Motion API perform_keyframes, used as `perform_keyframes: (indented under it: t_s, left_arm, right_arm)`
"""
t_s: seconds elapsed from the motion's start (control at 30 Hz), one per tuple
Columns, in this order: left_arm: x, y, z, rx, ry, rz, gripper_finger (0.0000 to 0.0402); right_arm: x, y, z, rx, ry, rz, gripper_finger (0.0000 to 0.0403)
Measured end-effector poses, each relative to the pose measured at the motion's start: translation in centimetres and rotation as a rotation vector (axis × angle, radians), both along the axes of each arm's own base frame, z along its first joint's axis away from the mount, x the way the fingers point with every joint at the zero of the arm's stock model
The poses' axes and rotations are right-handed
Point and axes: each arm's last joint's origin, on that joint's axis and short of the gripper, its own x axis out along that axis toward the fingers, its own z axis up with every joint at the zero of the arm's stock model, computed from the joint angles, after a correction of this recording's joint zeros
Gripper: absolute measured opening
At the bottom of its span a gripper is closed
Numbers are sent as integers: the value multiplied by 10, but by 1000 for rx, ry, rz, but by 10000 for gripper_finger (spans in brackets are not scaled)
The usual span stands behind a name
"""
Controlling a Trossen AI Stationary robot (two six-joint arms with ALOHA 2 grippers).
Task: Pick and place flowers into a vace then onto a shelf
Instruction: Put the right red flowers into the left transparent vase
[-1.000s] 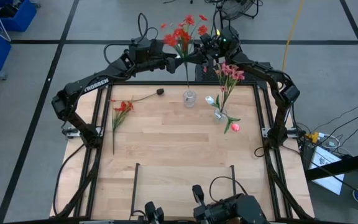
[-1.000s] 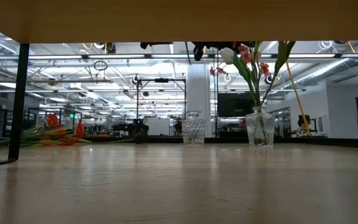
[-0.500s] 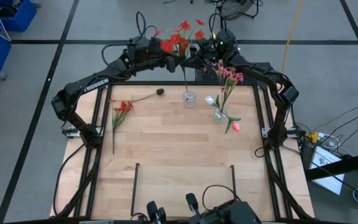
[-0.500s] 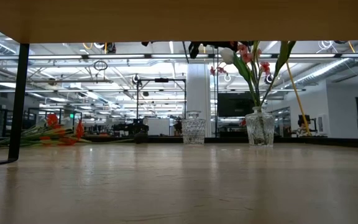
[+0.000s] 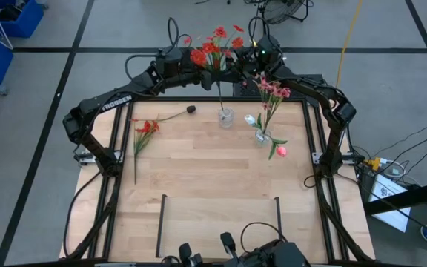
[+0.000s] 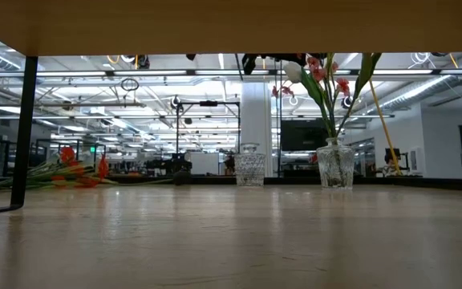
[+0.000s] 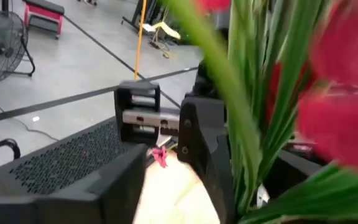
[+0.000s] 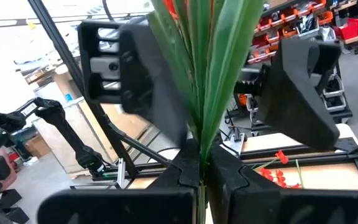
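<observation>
A red blossom spray with long green leaves is held high over the table's far edge. Its thin stalk runs down toward a small empty-looking glass vase. My right gripper is shut on the leaves. My left gripper is open, one finger on each side of the same leaves, higher up; whether it touches them I cannot tell. A second vase holds pink sprays and tulip buds. Another red spray lies flat on the table's left part. My right gripper pinches the bunched green leaves and stalk of the red spray between its two fingers, below the blossoms. The fingers lie across the stalk. The spray stands nearly upright, lifted, blossoms above the fingers and the bare stalk hanging below.
The low shelf stands at the table's near edge, its black rails upright; in the low view its board spans the top. A dark-tipped stem lies near the far left. Bare wood lies mid-table.
The red spray's blossom head has swung slightly toward the table's left, and both grippers have barely moved. The stalk still points down at the small vase.
</observation>
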Motion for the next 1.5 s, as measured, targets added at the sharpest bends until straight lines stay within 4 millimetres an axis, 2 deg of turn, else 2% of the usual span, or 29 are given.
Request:
perform_keyframes:
  t_s: [0.1, 0.27, 0.33, 0.6, 0.97, 1.1, 1.2, 1.37, 1.5]
  left_arm:
    - [0, 0, 1, 2, -3, 3, 209]
    - [-2, 2, 1, 24, -1, -42, 55]
    - [-2, 2, 1, 23, -2, -63, 18]
    - [-3, 3, 1, 2, -6, -67, 10]
    - [-5, 5, 2, 25, -9, -68, 10]
    - [-5, 7, -3, -12, 17, -73, 10]
    - [-5, 6, 0, -6, -2, -84, 10]
    - [-5, 6, 0, -1, -3, -83, 10]
    - [-5, 6, 0, 7, -1, -84, 10]
  right_arm:
    - [0, 0, 0, 3, 2, -2, 0]
    - [0, 0, -1, 10, 5, -13, 2]
    - [0, -1, -1, 11, 6, -17, 4]
    - [-3, -4, -1, 61, 27, -15, 44]
    - [-29, -11, 23, 11, -22, -86, 157]
    - [-43, -17, 33, -16, -49, -190, 198]
    - [-49, -27, 31, -29, -56, -325, 219]
    - [-64, -42, 31, -23, -67, -483, 235]
    - [-69, -47, 31, -26, -67, -513, 235]
